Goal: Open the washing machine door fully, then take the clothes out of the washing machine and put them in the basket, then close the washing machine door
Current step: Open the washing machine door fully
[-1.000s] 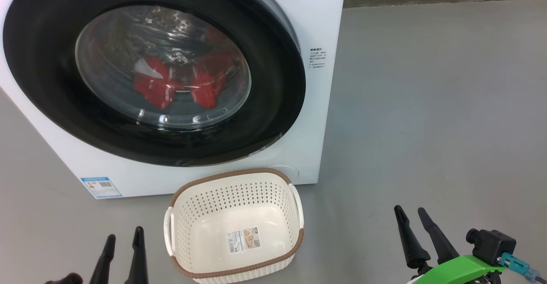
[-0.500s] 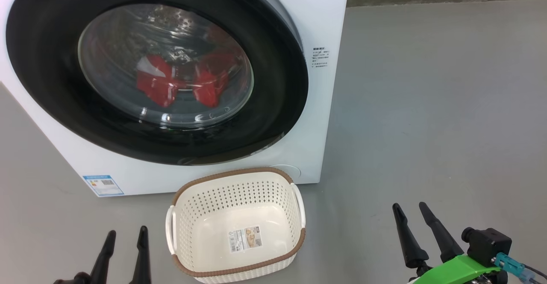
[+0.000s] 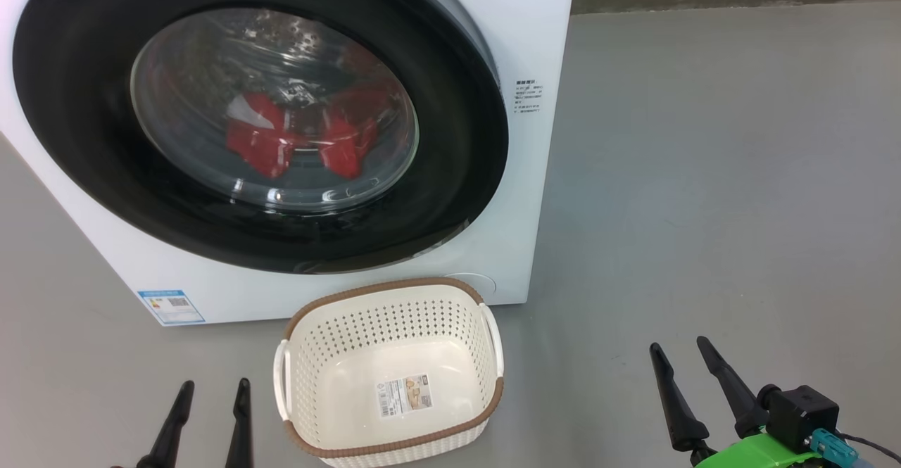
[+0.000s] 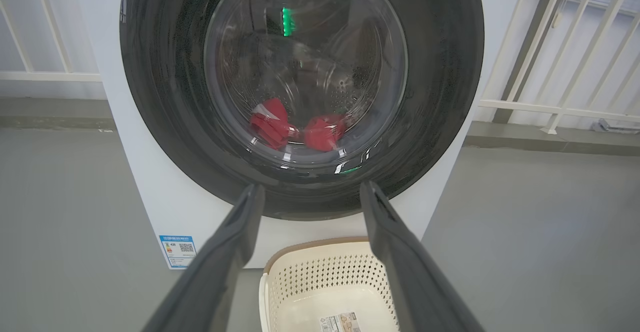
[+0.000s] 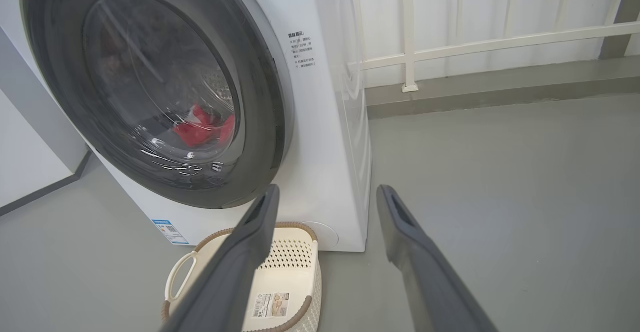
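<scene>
Almost nothing of the task is done so far. The washing machine door (image 3: 211,67) looks shut: its glossy black rim lies flat against the white front of the washing machine (image 3: 521,32), and I see no gap at the edge in the right wrist view. So the first step, opening the door fully, is not yet begun.

The clothes (image 3: 295,137) are inside the drum. They show as a bright red heap with a little white, low behind the bulging glass.

The basket (image 3: 394,286) stands on the grey floor (image 3: 704,172) just in front of the machine, below the right part of the door. It holds no garment; on its bottom there is a label sticker (image 3: 407,394).

The left end effector (image 3: 215,386) is low at the left of the basket, and the right end effector (image 3: 679,345) is low at the right, well apart from the machine. Both are released, with the two dark fingers spread, and they grasp nothing and touch nothing.

In my judgement all three parts remain: to open the door, to move the clothes into the basket, and to close the door again. The basket stands near the door, so the swing of the door may need care.
</scene>
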You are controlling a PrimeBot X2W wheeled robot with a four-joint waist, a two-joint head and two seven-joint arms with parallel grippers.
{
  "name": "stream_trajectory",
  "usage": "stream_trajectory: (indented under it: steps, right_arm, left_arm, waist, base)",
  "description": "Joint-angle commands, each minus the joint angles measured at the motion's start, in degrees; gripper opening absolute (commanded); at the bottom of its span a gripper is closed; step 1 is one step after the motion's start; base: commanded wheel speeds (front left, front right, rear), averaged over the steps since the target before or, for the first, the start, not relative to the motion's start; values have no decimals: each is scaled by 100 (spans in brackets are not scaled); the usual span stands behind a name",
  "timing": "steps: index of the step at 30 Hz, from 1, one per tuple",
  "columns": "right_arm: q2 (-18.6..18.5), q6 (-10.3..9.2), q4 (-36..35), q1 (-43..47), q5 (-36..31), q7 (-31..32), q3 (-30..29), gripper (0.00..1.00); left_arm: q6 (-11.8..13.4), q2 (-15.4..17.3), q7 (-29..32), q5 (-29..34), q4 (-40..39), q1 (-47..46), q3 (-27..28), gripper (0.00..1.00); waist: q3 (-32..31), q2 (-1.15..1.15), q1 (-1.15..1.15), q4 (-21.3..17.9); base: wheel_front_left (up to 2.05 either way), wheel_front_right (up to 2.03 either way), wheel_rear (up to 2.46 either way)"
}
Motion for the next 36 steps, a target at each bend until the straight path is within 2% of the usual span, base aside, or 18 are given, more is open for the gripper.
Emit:
stream_trajectory:
  steps: [1, 28, 29, 30, 32, 33, 36]
  right_arm:
    - [-31, 9, -178, -25, -178, -105, 100, 100]
    - [87, 9, -20, 59, -127, -105, -71, 100]
    - [91, 9, -21, 37, -115, -105, -54, 92]
    - [94, 9, -26, 8, -105, -105, -37, 60]
    - [97, 9, -44, -63, -81, -105, 2, 12]
    - [99, 9, -43, -98, -59, -105, 31, 0]
    - [105, 9, 7, -232, 102, -105, 158, 0]
  left_arm:
    - [-17, 90, -117, 218, -155, -55, 166, 100]
    - [-17, 89, -117, 195, 2, -116, 162, 100]
    - [-17, 89, -117, 193, 2, -119, 152, 100]
    - [-17, 89, -117, 191, 3, -124, 145, 100]
    - [-17, 89, -117, 187, 11, -143, 132, 100]
    - [-17, 89, -117, 185, 14, -153, 127, 100]
    - [-18, 89, -117, 180, 19, -178, 107, 100]
  waist:
    - [-9, 0, 0, 9]
    - [-18, 0, 0, 22]
    - [-15, 0, 0, 24]
    - [-11, 0, 0, 26]
    - [-4, 0, 0, 33]
    - [0, 0, 0, 37]
    - [9, 0, 0, 48]
  base:
    - [0, 0, 0]
    - [0, 0, 0]
    - [0, 0, 0]
    - [0, 0, 0]
    - [0, 0, 0]
    - [0, 0, 0]
    - [0, 0, 0]
